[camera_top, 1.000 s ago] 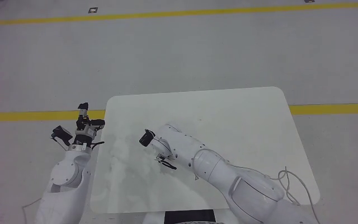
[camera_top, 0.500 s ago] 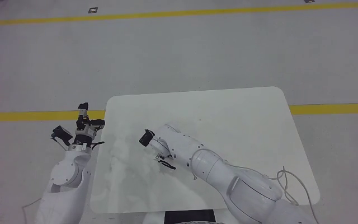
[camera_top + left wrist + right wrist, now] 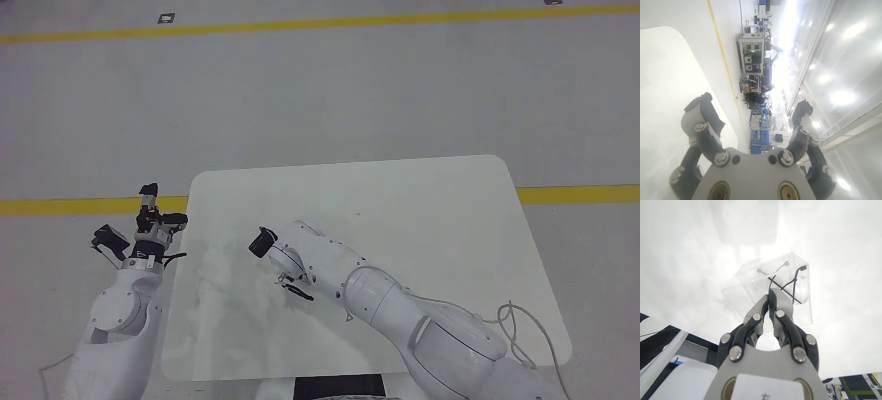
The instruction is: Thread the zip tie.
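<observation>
Pinching the thin tail of a black zip tie (image 3: 772, 280), the right claw (image 3: 769, 294) is clenching fully, its two fingertips pressing flat against each other with only the strand between them. In the right wrist view the claw is hovering just over a clear box (image 3: 802, 313) that is sitting on the white worktop (image 3: 829, 256). The held strand is curving away from the fingertips and over the box. More black tie strands (image 3: 795, 279) are lying in or on the box and crossing one another in an X. Whether they belong to the same tie cannot be told through the clear walls. A small square head is showing at the far end of one strand, near the box's far edge.

In the top view the right claw (image 3: 292, 287) is hanging over the worktop (image 3: 430, 220), on its left half and towards the near side.

The left claw (image 3: 754, 101) is spreading wide, its fingers well apart, grasping and touching nothing. In the top view it (image 3: 160, 208) is sitting just off the worktop's left edge, well apart from the right claw and the box. From its own wrist camera, the worktop's rounded corner (image 3: 662, 75) is showing beside one finger.
</observation>
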Controlling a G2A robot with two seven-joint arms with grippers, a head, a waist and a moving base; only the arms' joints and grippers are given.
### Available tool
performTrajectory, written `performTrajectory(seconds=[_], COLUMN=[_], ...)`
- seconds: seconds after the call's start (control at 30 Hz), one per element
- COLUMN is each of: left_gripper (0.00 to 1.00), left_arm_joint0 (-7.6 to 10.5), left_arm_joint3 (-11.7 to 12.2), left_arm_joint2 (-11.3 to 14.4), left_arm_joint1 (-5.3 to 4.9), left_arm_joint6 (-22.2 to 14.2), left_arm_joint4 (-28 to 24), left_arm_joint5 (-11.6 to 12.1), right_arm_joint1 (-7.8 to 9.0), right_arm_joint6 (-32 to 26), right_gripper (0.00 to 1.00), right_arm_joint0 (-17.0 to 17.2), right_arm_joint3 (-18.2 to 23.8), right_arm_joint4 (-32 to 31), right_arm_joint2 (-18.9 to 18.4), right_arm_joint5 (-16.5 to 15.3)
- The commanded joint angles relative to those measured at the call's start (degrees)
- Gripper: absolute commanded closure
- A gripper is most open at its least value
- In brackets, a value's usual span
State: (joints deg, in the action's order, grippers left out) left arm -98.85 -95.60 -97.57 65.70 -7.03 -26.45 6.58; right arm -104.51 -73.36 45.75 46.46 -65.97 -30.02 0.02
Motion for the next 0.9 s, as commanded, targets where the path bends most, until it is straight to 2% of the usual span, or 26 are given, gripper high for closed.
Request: performTrajectory(seconds=[0.0, 0.27, 0.53, 0.87], left_gripper=[0.0, 0.0, 0.0, 0.0], left_arm_joint0=[0.0, 0.0, 0.0, 0.0], left_arm_joint3=[0.0, 0.0, 0.0, 0.0], left_arm_joint2=[0.0, 0.0, 0.0, 0.0], left_arm_joint1=[0.0, 0.0, 0.0, 0.0], left_arm_joint6=[0.0, 0.0, 0.0, 0.0], left_arm_joint4=[0.0, 0.0, 0.0, 0.0], left_arm_joint5=[0.0, 0.0, 0.0, 0.0], right_arm_joint1=[0.13, 1.06, 2.78, 5.69], right_arm_joint6=[-0.14, -1.57, -4.35, -6.28], right_gripper=[1.0, 1.0, 1.0, 1.0], right_arm_joint0=[0.24, 1.07, 3.09, 7.33], right_arm_joint3=[0.35, 3.9, 10.08, 19.38], right_arm_joint4=[-0.22, -2.17, -4.49, -4.46], right_arm_joint2=[-0.24, -1.67, -4.17, -9.03], right_arm_joint5=[-0.07, 0.39, 0.31, -3.8])
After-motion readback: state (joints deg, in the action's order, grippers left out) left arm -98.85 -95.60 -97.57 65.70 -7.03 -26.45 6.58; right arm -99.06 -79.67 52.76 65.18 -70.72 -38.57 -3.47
